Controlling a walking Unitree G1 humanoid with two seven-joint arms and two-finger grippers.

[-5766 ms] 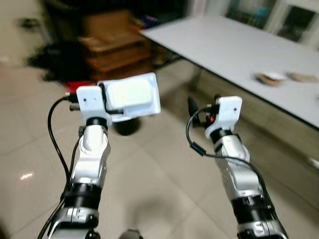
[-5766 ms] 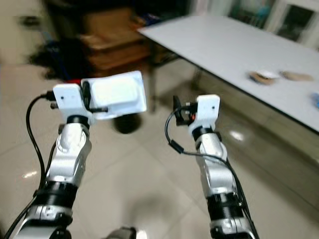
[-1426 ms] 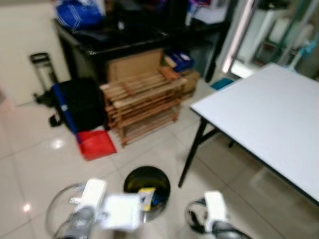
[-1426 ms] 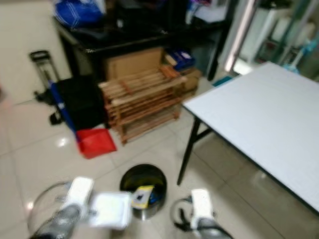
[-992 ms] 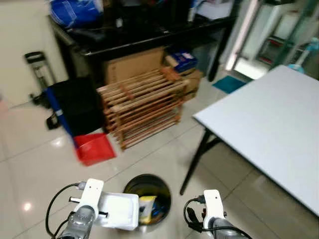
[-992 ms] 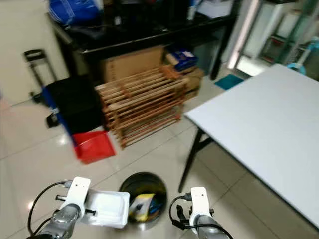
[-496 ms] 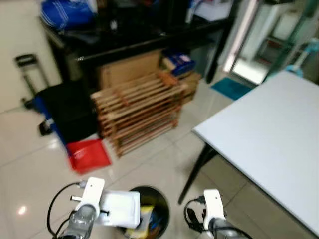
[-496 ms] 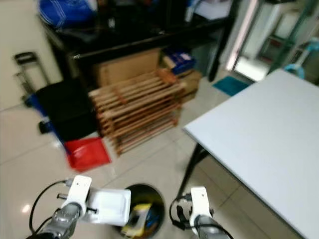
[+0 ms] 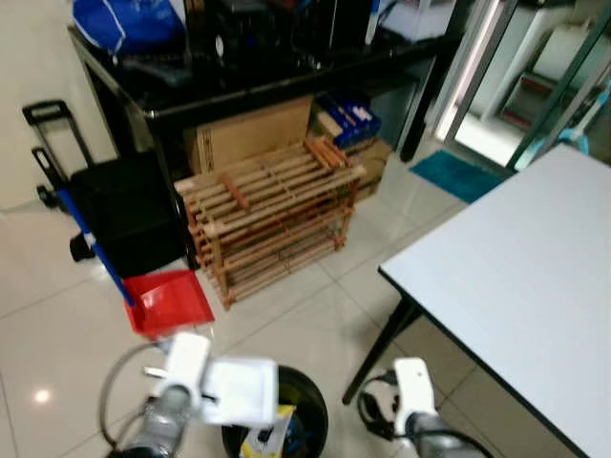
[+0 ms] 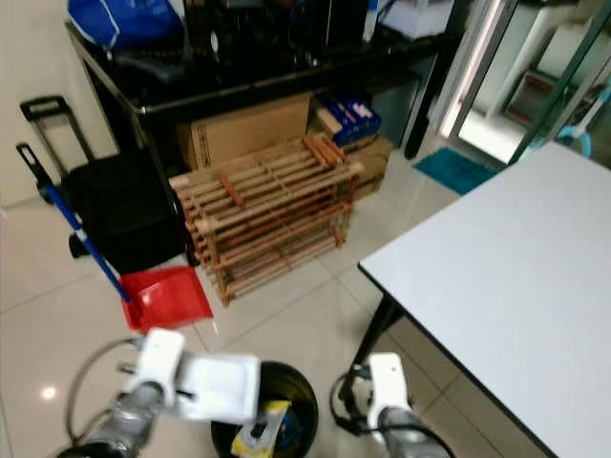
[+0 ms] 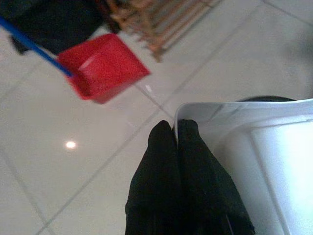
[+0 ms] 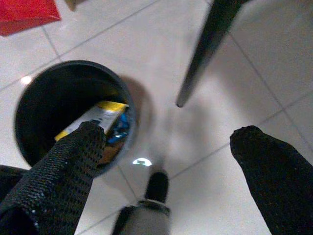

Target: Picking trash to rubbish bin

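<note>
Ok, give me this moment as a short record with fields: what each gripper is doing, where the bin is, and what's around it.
left gripper: fingers pinched shut on the rim of a white foam tray, held over the bin's near-left edge
right gripper: fingers spread open, holding nothing, above the floor beside the bin
bin: round black rubbish bin on the tiled floor, yellow and blue packaging inside
nearby: red dustpan with blue handle, wooden slatted rack, white table with a black leg next to the bin
</note>
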